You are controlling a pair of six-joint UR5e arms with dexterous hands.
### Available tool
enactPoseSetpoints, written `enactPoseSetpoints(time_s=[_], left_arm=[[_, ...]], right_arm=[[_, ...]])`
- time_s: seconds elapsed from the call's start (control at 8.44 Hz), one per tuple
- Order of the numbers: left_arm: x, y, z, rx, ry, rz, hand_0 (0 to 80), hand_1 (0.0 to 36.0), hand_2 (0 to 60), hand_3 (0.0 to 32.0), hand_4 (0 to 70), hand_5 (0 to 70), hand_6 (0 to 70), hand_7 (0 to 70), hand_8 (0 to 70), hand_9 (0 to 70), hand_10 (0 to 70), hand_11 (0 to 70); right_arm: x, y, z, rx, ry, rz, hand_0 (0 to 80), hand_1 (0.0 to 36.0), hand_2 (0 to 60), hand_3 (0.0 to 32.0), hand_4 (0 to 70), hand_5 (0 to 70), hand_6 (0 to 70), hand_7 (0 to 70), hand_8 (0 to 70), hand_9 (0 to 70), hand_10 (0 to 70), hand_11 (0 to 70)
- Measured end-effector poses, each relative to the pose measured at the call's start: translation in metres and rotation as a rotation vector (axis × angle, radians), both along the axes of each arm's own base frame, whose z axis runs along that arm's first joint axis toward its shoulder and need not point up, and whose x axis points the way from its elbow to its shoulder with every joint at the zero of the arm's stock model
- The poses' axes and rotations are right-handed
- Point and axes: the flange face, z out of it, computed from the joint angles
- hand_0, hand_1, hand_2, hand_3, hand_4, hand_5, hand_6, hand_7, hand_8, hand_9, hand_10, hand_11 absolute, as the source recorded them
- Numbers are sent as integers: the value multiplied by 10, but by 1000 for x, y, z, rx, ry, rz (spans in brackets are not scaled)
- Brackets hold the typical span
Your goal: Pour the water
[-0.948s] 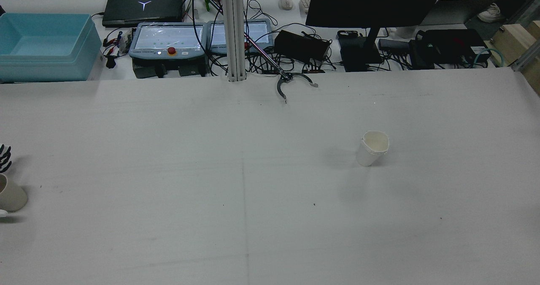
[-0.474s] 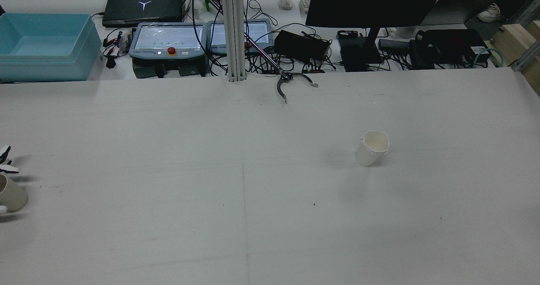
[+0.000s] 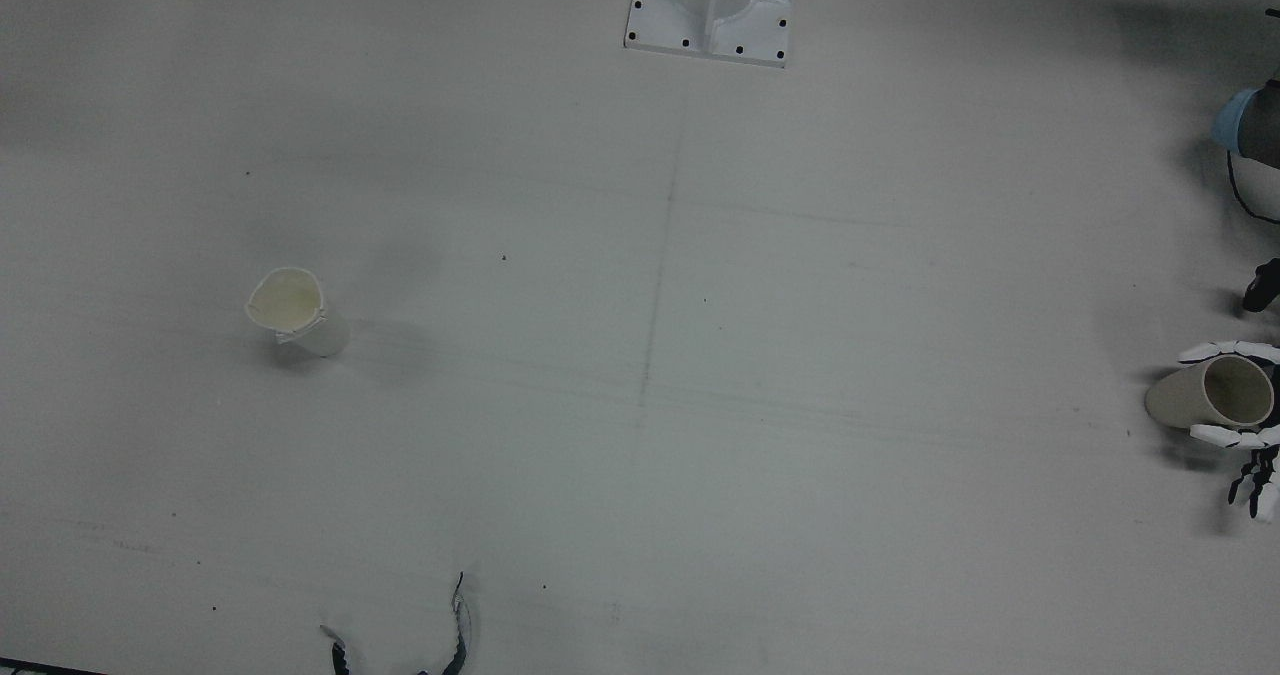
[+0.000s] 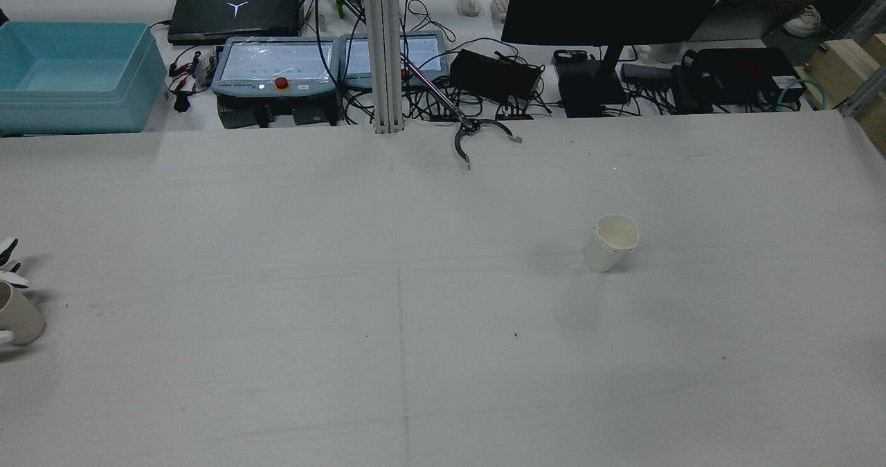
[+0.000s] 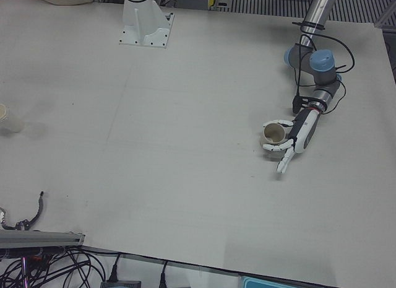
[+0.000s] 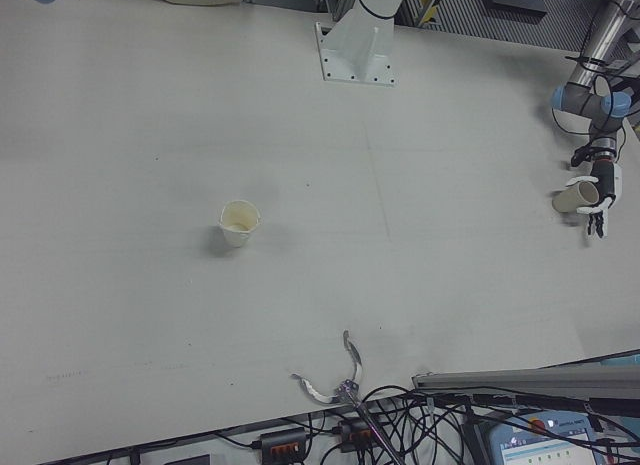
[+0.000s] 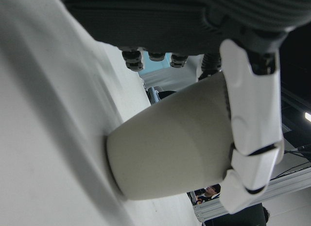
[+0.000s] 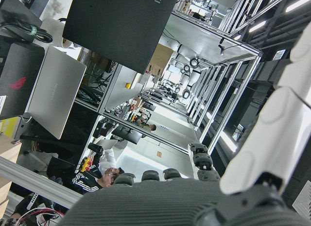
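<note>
- At the far left edge of the rear view I see my left hand [image 4: 7, 259], only its fingertips in frame, with the mug [image 4: 19, 315] just below them on the tabletop [image 4: 415, 356].
- In the left-front view the left hand [image 5: 296, 138] wraps the mug [image 5: 272, 134]: one white finger curls over the far side of it, another runs under the near side, and the rest point away, spread past it.
- The left hand camera shows the mug [image 7: 170, 143] with its base against the tabletop [image 7: 39, 138] and a white finger [image 7: 252, 119] pressed along its rim, so I read the hand as gripping the mug.
- From the front view the mug [image 3: 1205, 395] stands upright on the tabletop; I cannot tell whether there is water in it.
- Near the middle, at the far edge in the rear view, a dark grabber claw [image 4: 477, 138] lies on the tabletop, apart from everything else.
- Right of centre stands the paper cup [image 4: 610, 243], upright, rim a little dented, well apart from the mug.
- My right hand [image 8: 204, 187] shows only in its own camera, pointing off across the room at desks and racks; its fingers are in frame but I cannot tell whether they are spread or curled.
</note>
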Motion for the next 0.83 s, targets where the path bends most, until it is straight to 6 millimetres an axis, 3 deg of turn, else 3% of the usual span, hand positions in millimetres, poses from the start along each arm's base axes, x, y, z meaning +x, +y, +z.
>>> enactPoseSetpoints(time_s=[0.24,0.36,0.47,0.59,0.71,0.83], left_arm=[[-1,0,0,-1,3,-1,543,207,208,0,446,395,17,106,0,7,44,78],[-1,0,0,-1,4,-1,534,221,287,0,443,442,23,118,0,9,48,83],[-1,0,0,-1,4,-2,537,254,402,0,439,469,26,121,0,10,50,88],[-2,-1,-1,-1,6,-3,522,319,600,0,438,485,27,122,0,10,52,93],[-2,-2,-5,3,15,-5,479,360,600,0,434,486,27,119,0,9,55,100],[-2,-4,-13,5,34,-6,450,360,600,0,437,477,28,121,1,10,57,104]], right_arm=[[0,0,0,1,-1,1,459,88,25,8,65,40,3,16,0,0,0,1],[1,0,0,1,-1,1,459,88,25,14,64,32,2,15,0,0,0,1],[1,0,0,1,-1,2,460,87,24,12,65,37,2,16,0,0,0,1],[1,0,0,1,-1,2,460,88,22,12,66,36,2,16,0,0,0,1],[1,0,0,1,-1,2,460,88,23,14,66,37,2,16,0,0,0,1],[1,0,-1,2,-1,2,460,88,22,14,66,36,2,15,0,0,0,0]])
